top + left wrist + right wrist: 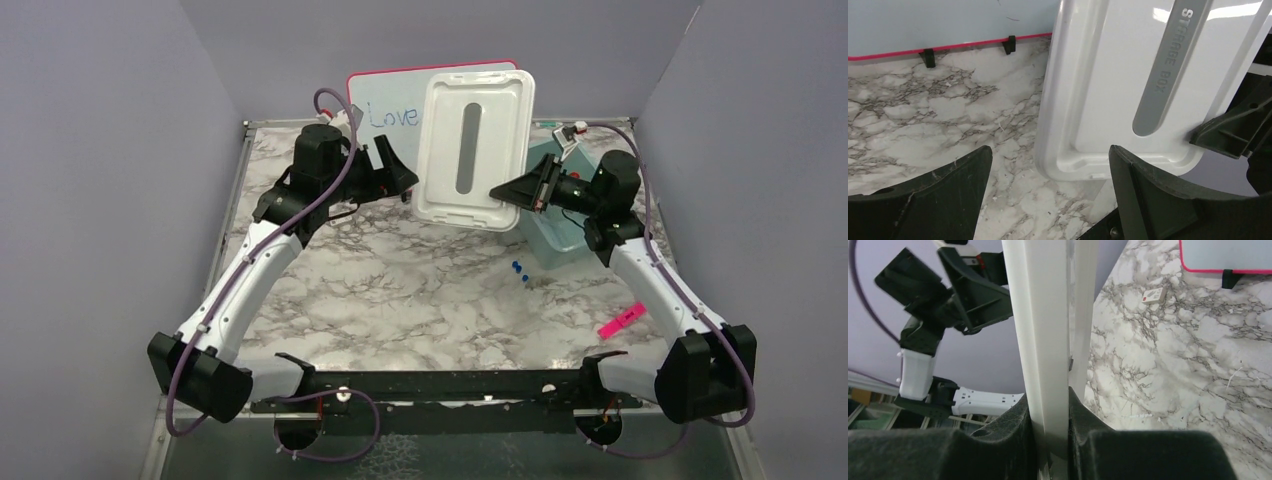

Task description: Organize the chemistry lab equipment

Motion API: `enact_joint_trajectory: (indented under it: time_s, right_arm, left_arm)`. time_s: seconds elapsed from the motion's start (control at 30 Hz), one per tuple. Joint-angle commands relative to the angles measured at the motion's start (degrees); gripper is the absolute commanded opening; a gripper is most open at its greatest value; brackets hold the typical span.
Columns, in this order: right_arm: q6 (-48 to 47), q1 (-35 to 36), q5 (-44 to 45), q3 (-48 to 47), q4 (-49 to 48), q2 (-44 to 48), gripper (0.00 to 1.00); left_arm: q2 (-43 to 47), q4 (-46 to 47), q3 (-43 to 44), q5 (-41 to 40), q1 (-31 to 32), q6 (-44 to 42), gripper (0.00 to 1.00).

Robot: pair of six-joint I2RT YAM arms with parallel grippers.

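Observation:
A white storage-box lid (470, 140) with a grey handle strip hangs upright above the back of the table. My right gripper (505, 190) is shut on its lower right edge; in the right wrist view the lid's rim (1048, 315) runs straight up from between the pads of that gripper (1048, 397). My left gripper (398, 168) stands open just left of the lid, touching nothing. From the left wrist the lid (1118, 85) fills the upper right, beyond the spread fingers of the left gripper (1050, 150). The chemistry lab equipment is out of view.
A light blue open box (560, 235) sits on the marble table under the right arm. A pink-framed whiteboard (385, 110) reading "Love" leans at the back wall. Three small blue bits (519, 268) lie mid-right, a flat pink marker (622, 319) near the right front.

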State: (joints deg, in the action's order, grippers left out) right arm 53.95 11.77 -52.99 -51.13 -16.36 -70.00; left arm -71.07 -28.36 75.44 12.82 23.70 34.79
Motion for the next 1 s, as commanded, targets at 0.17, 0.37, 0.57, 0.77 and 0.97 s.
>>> enact_joint_trajectory:
  time_s: [0.17, 0.37, 0.57, 0.77, 0.97]
  right_arm:
    - [10.84, -2.81, -15.17, -3.34, -7.81, 0.02, 0.01]
    - [20.2, -2.96, -18.23, -3.06, -15.29, -0.04, 0.01]
    - [16.03, -2.92, -17.25, -5.76, -6.08, 0.43, 0.03]
    - [6.43, -3.17, -11.17, -8.07, 7.01, -0.7, 0.27]
    - [-6.08, -3.63, 3.83, -12.12, 21.75, 0.2, 0.56]
  left_arm:
    - [-3.32, 16.84, -2.93, 21.55, -1.91, 3.14, 0.89]
    - [-4.19, 23.56, -4.73, 27.13, -2.24, 5.58, 0.87]
    - [-1.11, 40.22, -11.83, 32.01, -2.35, 17.94, 0.48]
    - [1.22, 45.02, -15.26, 31.66, -2.35, 22.93, 0.0]
    - [1.32, 44.81, -15.94, 29.73, -2.19, 24.11, 0.0]
